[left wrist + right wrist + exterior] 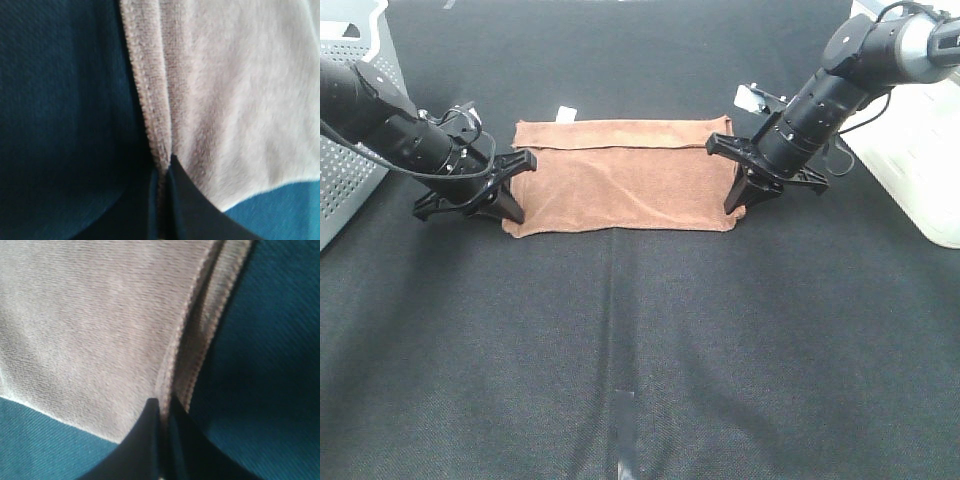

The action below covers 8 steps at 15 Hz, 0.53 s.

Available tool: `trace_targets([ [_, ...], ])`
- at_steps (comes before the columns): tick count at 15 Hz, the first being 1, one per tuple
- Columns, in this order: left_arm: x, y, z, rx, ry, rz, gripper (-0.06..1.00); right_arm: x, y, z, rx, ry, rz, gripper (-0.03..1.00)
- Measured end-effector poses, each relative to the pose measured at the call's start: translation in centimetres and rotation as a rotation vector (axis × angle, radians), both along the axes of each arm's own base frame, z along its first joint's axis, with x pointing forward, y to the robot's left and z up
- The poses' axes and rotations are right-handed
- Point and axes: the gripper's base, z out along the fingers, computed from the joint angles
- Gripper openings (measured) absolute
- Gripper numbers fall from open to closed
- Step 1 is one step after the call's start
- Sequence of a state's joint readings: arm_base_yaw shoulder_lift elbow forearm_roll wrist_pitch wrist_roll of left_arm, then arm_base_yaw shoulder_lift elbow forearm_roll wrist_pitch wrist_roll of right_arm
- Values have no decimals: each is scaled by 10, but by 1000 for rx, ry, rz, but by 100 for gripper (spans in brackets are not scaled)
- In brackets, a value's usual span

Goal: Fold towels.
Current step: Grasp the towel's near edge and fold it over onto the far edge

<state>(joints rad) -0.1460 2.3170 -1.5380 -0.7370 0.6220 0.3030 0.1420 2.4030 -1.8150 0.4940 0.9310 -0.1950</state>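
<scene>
The brown towel (620, 180) lies flat on the black table cloth (640, 340), folded over, with a strip of the lower layer showing along its far edge and a small white tag (565, 113) at the far left corner. My left gripper (508, 208) is at the towel's left edge near the front corner. In the left wrist view it (161, 172) is shut on the stitched hem of the towel (225, 100). My right gripper (733, 203) is at the right edge near the front corner. In the right wrist view it (162, 407) is shut on the towel's (100, 325) doubled hem.
A perforated grey basket (350, 120) stands at the far left behind the left arm. A white container (920, 150) stands at the right behind the right arm. A short strip of tape (625, 440) lies on the cloth near the front middle.
</scene>
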Motion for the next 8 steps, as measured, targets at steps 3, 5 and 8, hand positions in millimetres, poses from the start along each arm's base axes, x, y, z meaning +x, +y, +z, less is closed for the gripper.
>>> trace_targets([
  [3,-7,3,17,65,6,-94,1,-3,-4,27,-2,-18,17,0],
  [5,-16,6,31,108,39,-150,1,-16,-3,39,19,15,20,0],
  [8,-39,10,31,129,102,-176,1,-47,-7,23,14,97,10,0],
])
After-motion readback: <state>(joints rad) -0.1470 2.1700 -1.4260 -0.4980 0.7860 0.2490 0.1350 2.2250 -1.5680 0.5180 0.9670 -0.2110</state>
